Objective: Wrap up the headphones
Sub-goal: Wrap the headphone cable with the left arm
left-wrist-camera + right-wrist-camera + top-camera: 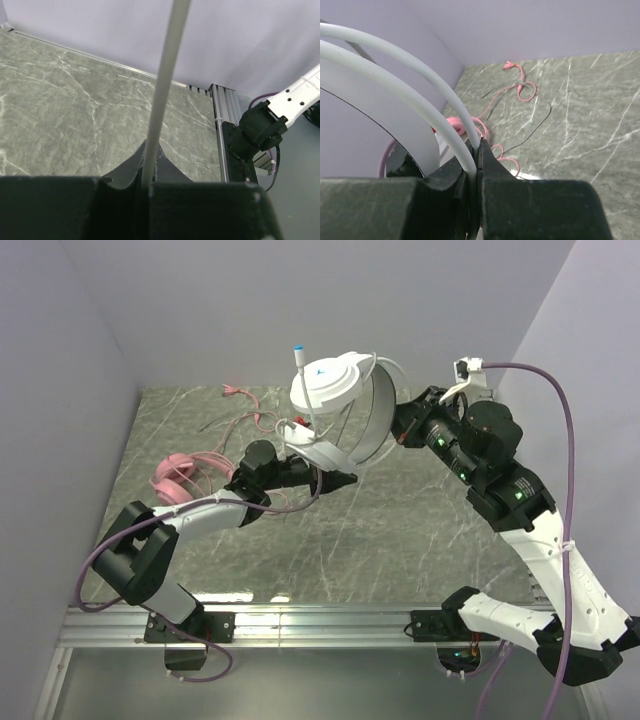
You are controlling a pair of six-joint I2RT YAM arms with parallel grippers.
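Note:
The white-grey headphones (330,385) hang in the air over the middle of the table, their boom microphone (298,352) pointing up. My right gripper (400,425) is shut on a thin white headband wire (420,75), which runs into its jaws (479,145). Below the cups, my left gripper (345,480) is shut on the pale cord (165,90), which rises straight up from between its fingers (149,150). The pink headphones (180,478) lie on the table at the left, beside my left forearm, with their pink cord (245,412) trailing toward the back.
The marble-patterned table (400,540) is walled at the back and both sides. A thin dark cord (540,120) lies on it near the pink cord loops (525,90). The metal rail (220,130) carrying the arm bases runs along the near edge.

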